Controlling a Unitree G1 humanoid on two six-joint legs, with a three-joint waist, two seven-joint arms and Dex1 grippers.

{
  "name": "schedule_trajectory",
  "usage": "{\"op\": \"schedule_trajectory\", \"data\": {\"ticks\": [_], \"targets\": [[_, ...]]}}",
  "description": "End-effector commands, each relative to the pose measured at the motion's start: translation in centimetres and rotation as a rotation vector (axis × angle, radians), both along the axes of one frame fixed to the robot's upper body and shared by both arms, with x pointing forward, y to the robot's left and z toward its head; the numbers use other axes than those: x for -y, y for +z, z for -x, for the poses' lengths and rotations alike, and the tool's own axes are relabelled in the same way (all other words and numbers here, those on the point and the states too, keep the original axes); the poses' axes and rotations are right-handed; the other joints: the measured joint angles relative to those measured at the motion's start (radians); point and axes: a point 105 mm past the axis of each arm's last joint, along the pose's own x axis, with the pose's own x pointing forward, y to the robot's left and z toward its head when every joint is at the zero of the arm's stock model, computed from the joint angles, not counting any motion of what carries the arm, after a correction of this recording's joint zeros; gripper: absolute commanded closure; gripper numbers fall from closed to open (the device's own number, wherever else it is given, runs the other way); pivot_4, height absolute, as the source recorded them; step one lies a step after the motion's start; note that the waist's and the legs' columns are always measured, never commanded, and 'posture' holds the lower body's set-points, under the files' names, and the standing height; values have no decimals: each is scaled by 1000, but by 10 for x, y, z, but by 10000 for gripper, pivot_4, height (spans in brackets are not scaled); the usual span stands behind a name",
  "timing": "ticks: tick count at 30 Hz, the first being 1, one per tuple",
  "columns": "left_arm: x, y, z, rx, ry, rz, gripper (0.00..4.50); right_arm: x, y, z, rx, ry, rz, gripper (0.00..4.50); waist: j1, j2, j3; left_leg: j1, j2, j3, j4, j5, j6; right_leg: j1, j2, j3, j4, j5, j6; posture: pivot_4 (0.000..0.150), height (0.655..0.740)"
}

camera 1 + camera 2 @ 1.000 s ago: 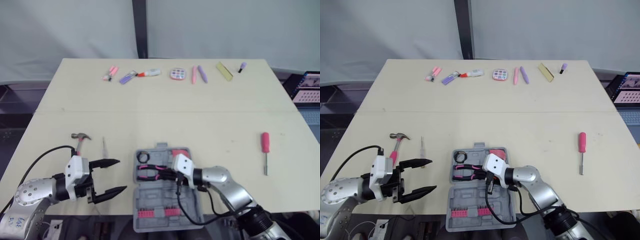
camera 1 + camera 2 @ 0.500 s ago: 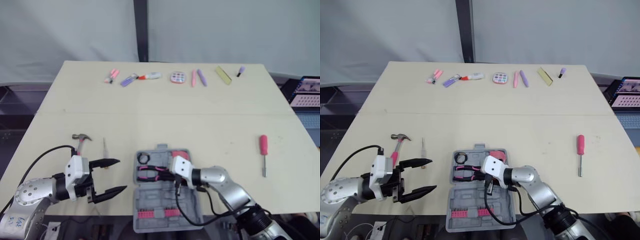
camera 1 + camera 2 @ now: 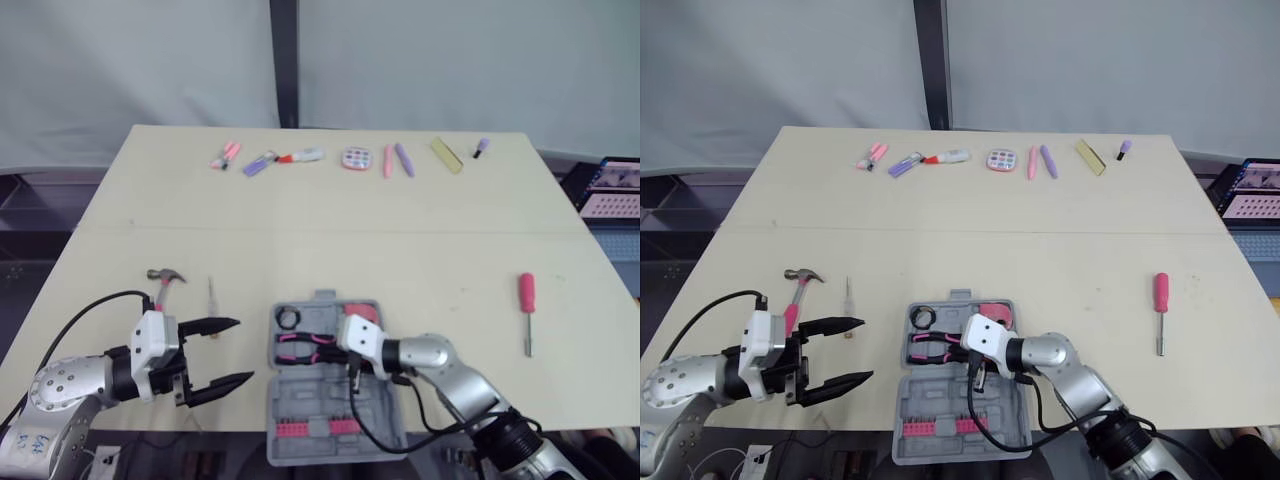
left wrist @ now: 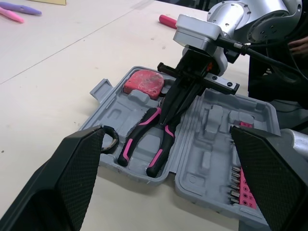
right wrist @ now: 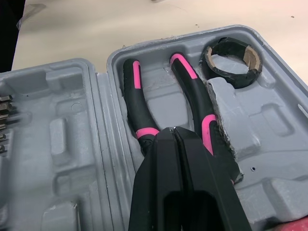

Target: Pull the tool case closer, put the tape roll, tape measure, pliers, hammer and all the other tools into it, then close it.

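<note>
Now, pliers seated, and I'd say the hammer comes next.
Right pincer, pressed together, sits over the pliers in the open case at the counter's near edge. Left pincer is spread beside it, with the hammer just beyond and the screwdriver well right.
</note>
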Motion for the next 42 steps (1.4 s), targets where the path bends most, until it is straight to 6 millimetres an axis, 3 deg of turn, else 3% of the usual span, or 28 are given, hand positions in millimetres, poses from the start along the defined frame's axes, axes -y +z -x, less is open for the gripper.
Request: {"op": "schedule_trajectory", "data": {"ticks": [1,7,11,13,16,22,23,25,32,33,42], "targets": [[3,2,1,11,-20,-8,0,52,-77,19,-231,-153,250,44481,0,0,0,0,0,0,0,0,0,0,0,0,0,0,0,1500,7400],[3,1,1,6,-24,1,0,37,-36,1,-164,-202,71,44481,5,2,2,-4,-1,-2,1,0,0,-1,0,1,-3,0,0,1500,7400],[5,-1,0,15,-39,4,0,24,32,-16,-65,-232,-164,44481,12,5,11,-8,-2,-2,2,0,0,-1,0,1,-2,0,0,1500,7400],[5,-1,-2,27,-45,-2,0,24,58,-19,-30,-240,-219,44481,16,12,19,-13,-2,-2,3,1,1,-5,0,2,-1,0,0,1500,7400],[6,-2,-3,43,-46,-3,0,40,83,-20,44,-274,-216,44481,22,11,22,-27,-1,-2,3,4,-1,-23,2,1,9,0,1,1500,7400],[1,-10,1,10,-21,-8,0,86,85,-4,5,-361,-125,44481,23,9,24,-28,0,-2,0,4,-1,-30,4,-1,19,0,1,1500,7400],[0,-11,1,5,-10,-3,0,94,85,0,-15,-381,-119,42200,24,9,24,-29,0,-1,0,4,-1,-30,4,-1,19,0,1,1500,7400],[-3,-13,3,3,8,-2,0,104,85,6,-40,-406,-113,36479,23,7,26,-29,-1,1,1,4,-1,-30,4,-2,19,0,1,1500,7400],[-6,-22,17,12,48,-14,0,133,65,42,-138,-496,-65,3488,26,2,30,-27,2,5,3,6,0,-23,4,-2,11,0,1,1500,7400],[-6,-23,19,9,60,-14,0,135,63,48,-145,-501,-63,376,26,2,30,-26,2,5,3,6,0,-23,4,-1,11,0,1,1500,7400],[-6,-25,26,-13,103,-19,0,145,52,60,-159,-541,-41,376,26,1,31,-24,2,5,3,6,0,-19,5,-1,5,0,1,1500,7400]]}}
